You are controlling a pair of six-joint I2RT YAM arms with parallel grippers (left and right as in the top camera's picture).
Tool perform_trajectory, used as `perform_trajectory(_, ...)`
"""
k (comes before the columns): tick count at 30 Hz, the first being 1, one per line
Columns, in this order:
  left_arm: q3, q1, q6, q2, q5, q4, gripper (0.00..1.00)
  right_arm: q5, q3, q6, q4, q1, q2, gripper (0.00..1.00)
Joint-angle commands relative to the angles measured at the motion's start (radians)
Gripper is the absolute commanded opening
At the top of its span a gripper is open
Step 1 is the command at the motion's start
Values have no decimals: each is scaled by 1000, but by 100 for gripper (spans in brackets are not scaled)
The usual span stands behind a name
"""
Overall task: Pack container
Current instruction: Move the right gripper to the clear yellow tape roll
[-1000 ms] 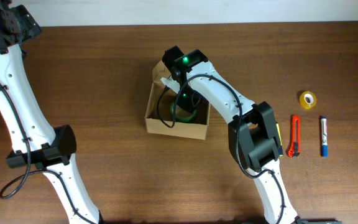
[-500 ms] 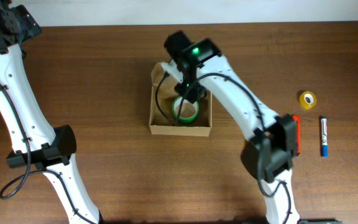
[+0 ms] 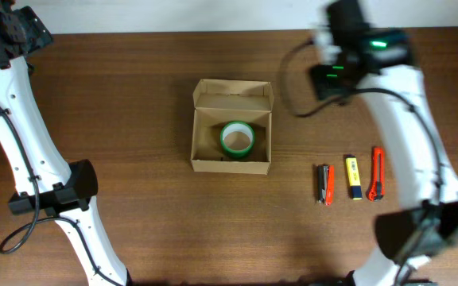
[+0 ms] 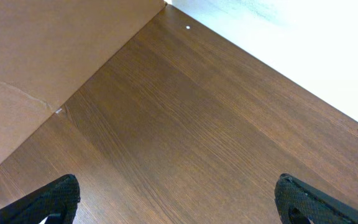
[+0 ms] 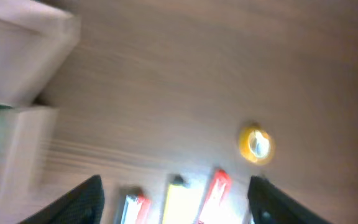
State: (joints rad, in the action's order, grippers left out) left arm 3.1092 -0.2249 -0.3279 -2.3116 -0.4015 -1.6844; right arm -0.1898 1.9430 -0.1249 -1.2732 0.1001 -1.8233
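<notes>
Box: your cardboard box (image 3: 231,166) sits open around the middle of the table (image 3: 133,95). Its lid flap (image 3: 233,93) is folded back toward the far edge.
Inside the box: a green tape roll (image 3: 237,139) lies flat on the box floor, roughly central between the walls.
Right gripper: your right gripper (image 5: 176,200) has its fingers spread wide with nothing between them. The wrist view is blurred. In the overhead view the arm is over the right part of the table near the far edge, well apart from the box.
Left gripper: your left gripper (image 4: 178,202) is also spread wide and empty, over bare wood by the far left corner.
Tools: three lie side by side between the box and the right edge. From the box outward they are a red-and-black tool (image 3: 325,184), a yellow knife (image 3: 353,176) and a red knife (image 3: 378,172). None touches another.
Yellow tape roll: you see the yellow tape roll (image 5: 254,143) only in the right wrist view. It lies on bare table near the three tools but apart from them.
</notes>
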Motion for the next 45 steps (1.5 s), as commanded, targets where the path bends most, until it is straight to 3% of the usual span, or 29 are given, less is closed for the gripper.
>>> perform_trajectory(1,11,-5,16,23,-14,-2,100,21,-148,-2,46,-169,79,82)
perform_trajectory(6,11,-5,16,23,-14,-2,100,112,-250,-31,99,-410,37,85)
perform_trajectory(11,11,-5,16,23,-14,-2,100,121,-251,12,117,-515,-67,84)
perform_trajectory(23,11,-5,16,23,-14,-2,100,137,-251,85,214,-534,-292,78)
perform_trajectory(45,11,-5,16,23,-14,-2,100,133,-251,85,345,-547,-358,78)
